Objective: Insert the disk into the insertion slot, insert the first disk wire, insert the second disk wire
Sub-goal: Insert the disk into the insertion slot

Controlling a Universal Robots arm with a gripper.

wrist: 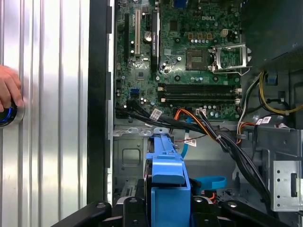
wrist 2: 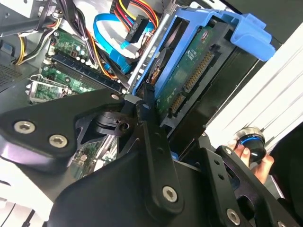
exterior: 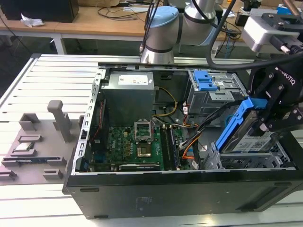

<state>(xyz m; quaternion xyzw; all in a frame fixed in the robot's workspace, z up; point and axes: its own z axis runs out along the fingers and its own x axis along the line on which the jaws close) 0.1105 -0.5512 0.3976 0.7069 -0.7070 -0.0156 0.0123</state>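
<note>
Standing by the bench, I see the black gripper (exterior: 262, 124) at the exterior view's right clamped on the disk (exterior: 247, 139). The disk is a silver rectangular hard drive with a white-and-blue label, clipped in a bright blue plastic bracket (exterior: 238, 120). It leans steeply, upper end raised, lower end at the top of the insertion slot (exterior: 255, 162). That slot is a silver perforated sheet-metal cage in the near corner of the open black computer case (exterior: 165, 191). Whether the lower edge has entered the cage I cannot tell. In the second wrist view a black finger (wrist 2: 150, 124) presses against the bracket's side, and the drive's green circuit-board underside faces the camera.

Just beside the cage, toward the exterior view's left, a bundle of black and orange cables (exterior: 195, 138) drapes close to the bracket. A flat blue cable (wrist: 208, 182) curls near it too. Behind the cage stands a taller grey drive bay with a blue latch (exterior: 208, 82). Further along lie the green motherboard (exterior: 137, 142) and a grey power supply box (exterior: 130, 92).

Outside the case, on the ribbed aluminium table (wrist: 47, 142), a person's hand (wrist: 7, 87) rests on a round blue-ringed button (wrist 2: 251, 141). Grey plastic fixtures (exterior: 35, 142) sit at the exterior view's left.
</note>
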